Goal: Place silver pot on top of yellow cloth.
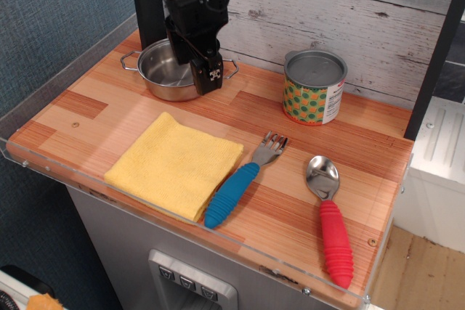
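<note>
The silver pot [161, 72] stands upright at the back left of the wooden counter, its wire loop handles showing at either side. My black gripper [195, 72] hangs over the pot's right side with its fingers apart; one finger is over the pot's inside and the other [211, 78] is at or just outside the right rim. It holds nothing. The yellow cloth [174, 165] lies flat and folded at the front left, well in front of the pot and bare.
A tin can [314, 88] with a green-orange label stands at the back, right of the pot. A blue-handled fork [240, 183] lies beside the cloth's right edge. A red-handled spoon [330, 215] lies at the front right. A clear rim edges the counter's front [182, 219].
</note>
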Action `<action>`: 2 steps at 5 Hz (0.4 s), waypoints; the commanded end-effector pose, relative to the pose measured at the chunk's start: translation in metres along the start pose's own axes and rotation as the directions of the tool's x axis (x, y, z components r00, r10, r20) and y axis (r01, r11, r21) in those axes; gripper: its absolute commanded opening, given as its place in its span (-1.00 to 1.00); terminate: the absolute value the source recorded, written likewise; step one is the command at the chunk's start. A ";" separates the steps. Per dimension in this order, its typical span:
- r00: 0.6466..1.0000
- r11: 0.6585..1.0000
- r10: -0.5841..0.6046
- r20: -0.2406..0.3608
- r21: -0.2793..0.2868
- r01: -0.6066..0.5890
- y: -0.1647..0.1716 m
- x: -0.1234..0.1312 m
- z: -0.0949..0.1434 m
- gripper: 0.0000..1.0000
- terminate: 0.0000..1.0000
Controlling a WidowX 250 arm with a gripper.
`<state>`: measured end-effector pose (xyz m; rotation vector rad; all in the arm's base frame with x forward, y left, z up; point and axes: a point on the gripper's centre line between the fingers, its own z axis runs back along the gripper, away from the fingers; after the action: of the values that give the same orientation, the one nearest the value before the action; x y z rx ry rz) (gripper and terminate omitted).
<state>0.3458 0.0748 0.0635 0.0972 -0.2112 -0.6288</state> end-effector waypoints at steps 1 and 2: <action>0.999 0.999 -0.041 0.032 0.021 0.040 0.022 0.012 -0.016 1.00 -1.00; 0.999 0.999 -0.034 0.034 0.009 0.034 0.024 0.011 -0.027 1.00 -1.00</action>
<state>0.3656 0.0842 0.0244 0.0678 -0.2064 -0.6711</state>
